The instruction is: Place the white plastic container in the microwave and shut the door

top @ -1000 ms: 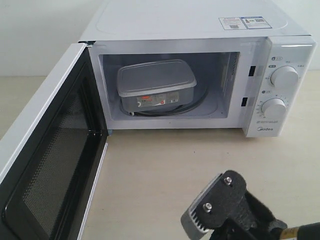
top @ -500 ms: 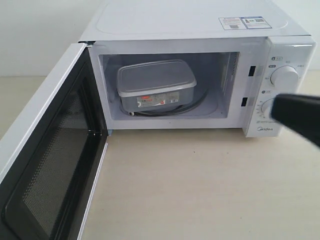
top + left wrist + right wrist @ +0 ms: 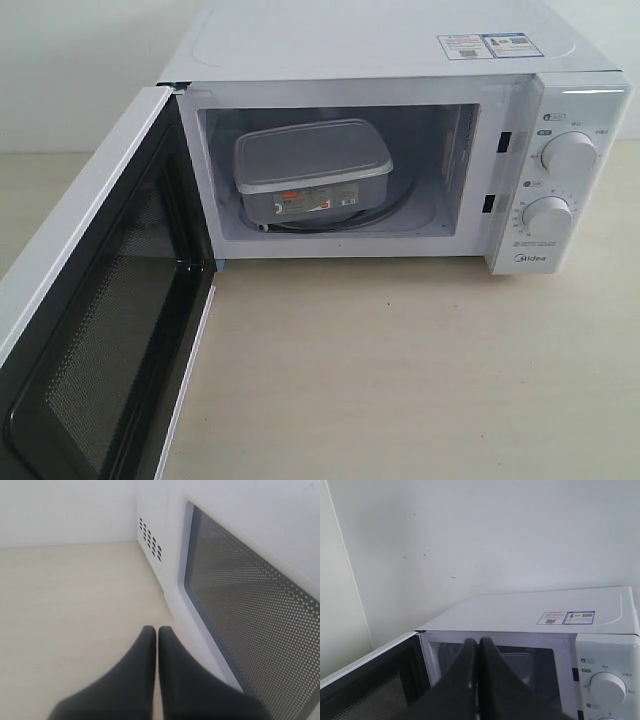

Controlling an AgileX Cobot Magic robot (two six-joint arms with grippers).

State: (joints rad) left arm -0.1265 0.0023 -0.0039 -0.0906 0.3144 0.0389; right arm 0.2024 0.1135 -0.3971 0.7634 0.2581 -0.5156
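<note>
White plastic container [image 3: 312, 170] inside the microwave [image 3: 380, 45] cavity, lid on, red-and-white label facing out, sitting left of cavity centre on the turntable ring [image 3: 385, 210]; from exterior-view centre it's at about 12 o'clock

Door [image 3: 90, 330] wide open, hinged on cavity's 9 o'clock side, swung out toward 7 o'clock, black inner frame and mesh window showing; not yet closed

Two dials [image 3: 570, 153] on the panel at cavity's 3 o'clock, stickers [image 3: 485, 45] on top toward 1 o'clock

Left gripper [image 3: 157, 635]: fingers pressed together, holding nothing, over the beige table [image 3: 65, 610], just beside the door's outer face, contact not clear

Right gripper [image 3: 478, 647]: fingers together, empty, raised in front of the microwave, apart from it
</note>
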